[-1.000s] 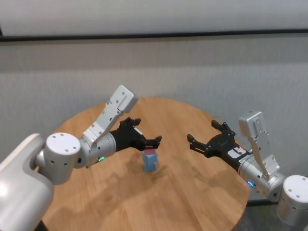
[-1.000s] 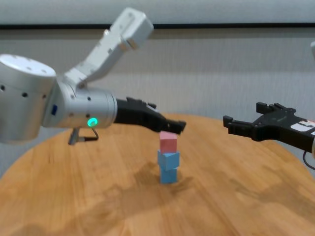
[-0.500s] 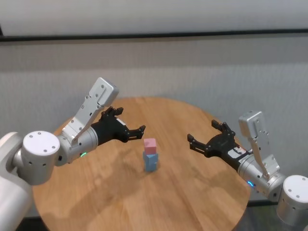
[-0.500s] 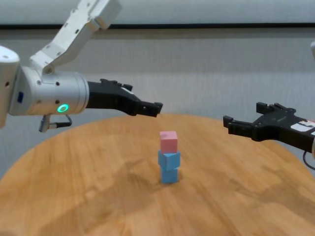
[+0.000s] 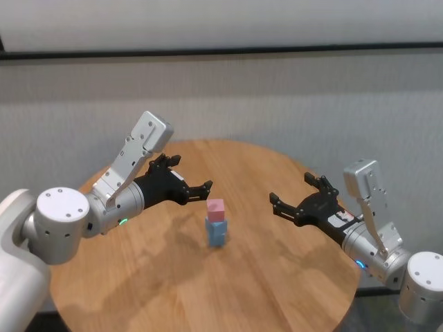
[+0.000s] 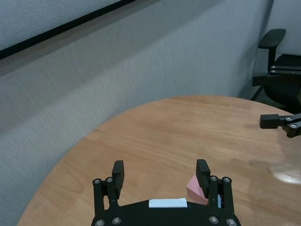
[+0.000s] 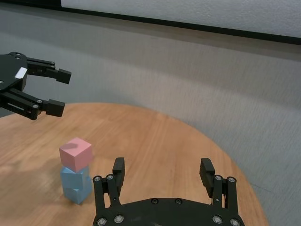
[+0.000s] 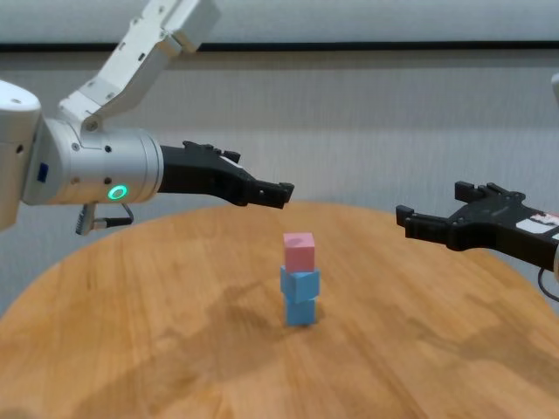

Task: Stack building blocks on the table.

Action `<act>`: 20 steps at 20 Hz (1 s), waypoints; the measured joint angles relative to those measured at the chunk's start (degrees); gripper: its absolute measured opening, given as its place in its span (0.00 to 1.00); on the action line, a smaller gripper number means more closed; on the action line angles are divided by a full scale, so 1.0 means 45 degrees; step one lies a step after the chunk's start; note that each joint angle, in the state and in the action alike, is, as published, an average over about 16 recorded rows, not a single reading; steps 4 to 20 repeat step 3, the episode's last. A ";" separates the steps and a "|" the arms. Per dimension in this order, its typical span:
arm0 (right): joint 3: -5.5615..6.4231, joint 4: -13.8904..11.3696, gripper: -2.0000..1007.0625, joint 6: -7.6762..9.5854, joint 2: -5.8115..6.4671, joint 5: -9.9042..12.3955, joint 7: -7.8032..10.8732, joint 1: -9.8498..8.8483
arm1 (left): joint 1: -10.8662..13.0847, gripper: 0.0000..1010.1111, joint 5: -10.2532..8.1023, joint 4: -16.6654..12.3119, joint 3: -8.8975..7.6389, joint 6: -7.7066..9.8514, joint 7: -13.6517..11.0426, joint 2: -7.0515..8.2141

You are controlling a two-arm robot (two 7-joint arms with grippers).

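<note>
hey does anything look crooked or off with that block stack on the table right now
Slightly. The tower stands, but the pink block and the middle blue block sit twisted on the bottom blue block, so edges don't line up. Both the left gripper and right gripper are open, clear of it.

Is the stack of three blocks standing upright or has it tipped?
Upright. The pink block sits on two light blue blocks on the table, slightly twisted but balanced. Both tools, left and right, are open and clear of it.
</note>
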 joint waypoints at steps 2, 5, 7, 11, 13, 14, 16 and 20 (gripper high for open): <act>0.0000 0.0000 1.00 0.0000 0.0000 0.0000 0.0000 0.0000 | -0.0014 0.99 -0.0005 0.0025 0.0001 0.0002 -0.0009 -0.0017; 0.0000 0.0000 1.00 0.0000 0.0000 0.0000 0.0000 0.0000 | -0.0021 0.99 -0.0009 0.0037 0.0002 0.0004 -0.0013 -0.0024; 0.0000 0.0000 1.00 0.0000 0.0000 0.0000 0.0000 0.0000 | -0.0021 0.99 -0.0009 0.0037 0.0002 0.0004 -0.0013 -0.0024; 0.0000 0.0000 1.00 0.0000 0.0000 0.0000 0.0000 0.0000 | -0.0021 0.99 -0.0009 0.0037 0.0002 0.0004 -0.0013 -0.0024; 0.0000 0.0000 1.00 0.0000 0.0000 0.0000 0.0000 0.0000 | -0.0021 0.99 -0.0009 0.0037 0.0002 0.0004 -0.0013 -0.0024; 0.0000 0.0000 1.00 0.0000 0.0000 0.0000 0.0000 0.0000 | -0.0021 0.99 -0.0009 0.0037 0.0002 0.0004 -0.0013 -0.0024; 0.0000 0.0000 1.00 0.0000 0.0000 0.0000 0.0000 0.0000 | -0.0021 0.99 -0.0009 0.0037 0.0002 0.0004 -0.0013 -0.0024; 0.0000 0.0000 1.00 0.0000 0.0000 0.0000 0.0000 0.0000 | -0.0021 0.99 -0.0009 0.0037 0.0002 0.0004 -0.0013 -0.0024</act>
